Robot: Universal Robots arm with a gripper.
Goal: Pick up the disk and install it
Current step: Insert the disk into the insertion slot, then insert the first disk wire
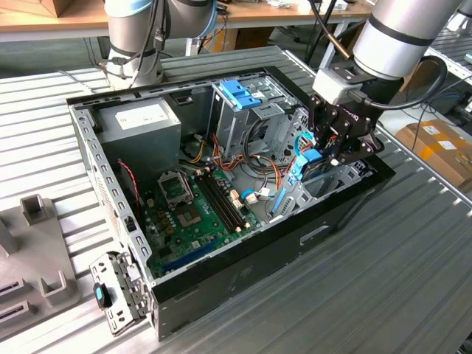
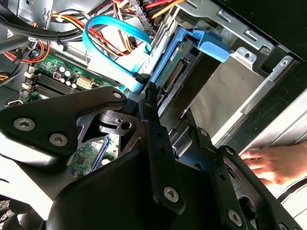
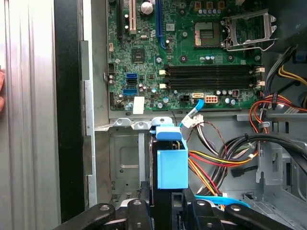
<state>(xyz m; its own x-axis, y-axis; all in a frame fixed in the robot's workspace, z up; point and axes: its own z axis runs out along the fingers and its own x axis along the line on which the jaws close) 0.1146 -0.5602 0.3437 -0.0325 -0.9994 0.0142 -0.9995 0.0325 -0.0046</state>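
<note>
The tool [image 1: 330, 151] is clamped on the disk [image 1: 310, 164]. As far as I can see, one finger presses on each flat face. The disk stands on its edge inside the open computer case [image 1: 243, 280], in the corner toward the exterior view's right. It is over the grey metal bay [image 3: 122, 165], just beside the motherboard [image 3: 192, 52]. Its light-blue side rail faces the first wrist view, and a bundle of cables [image 3: 216, 160] runs near it. A person's hand [image 2: 271, 163] rests outside the case wall.

I judge the disk to be stiff and rather heavy for its size, with smooth metal faces that can slip between the fingers. It is probably also delicate inside, so a knock against the bay could harm it. The plastic rails will likely bend a little, so they are a poor place to squeeze. The end with the row of connector pins should stay free. The best hold, I think, is across the two flat faces near the middle of the body, firm but not hard. The present grip looks close to that.
</note>
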